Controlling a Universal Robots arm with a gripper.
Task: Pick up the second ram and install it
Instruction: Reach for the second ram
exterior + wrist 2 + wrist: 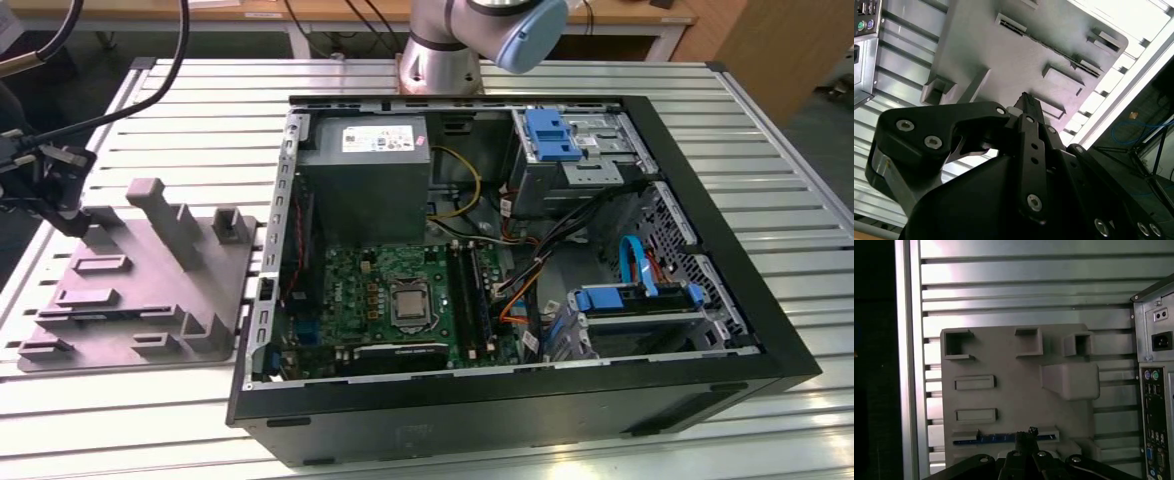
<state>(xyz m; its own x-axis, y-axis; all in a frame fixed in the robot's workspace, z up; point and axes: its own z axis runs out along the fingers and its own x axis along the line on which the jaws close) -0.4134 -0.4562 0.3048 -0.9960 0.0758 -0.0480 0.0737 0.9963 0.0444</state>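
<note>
Second ram (pixel 989 439): seated in the grey fixture (pixel 1019 390), just beyond my gripper (pixel 1026 435).
Axis: runs crosswise past the gripper's tip.
Grip: closed, holding nothing I can see.

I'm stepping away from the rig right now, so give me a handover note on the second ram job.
Gripper: over the gray fixture, with its tip well above the second ram. No contact.
Second ram: on edge in a fixture slot, on the table beside the open computer case.
Done: gripper is above the ram, not yet at it.
Left: ram not lifted, not installed.
</note>
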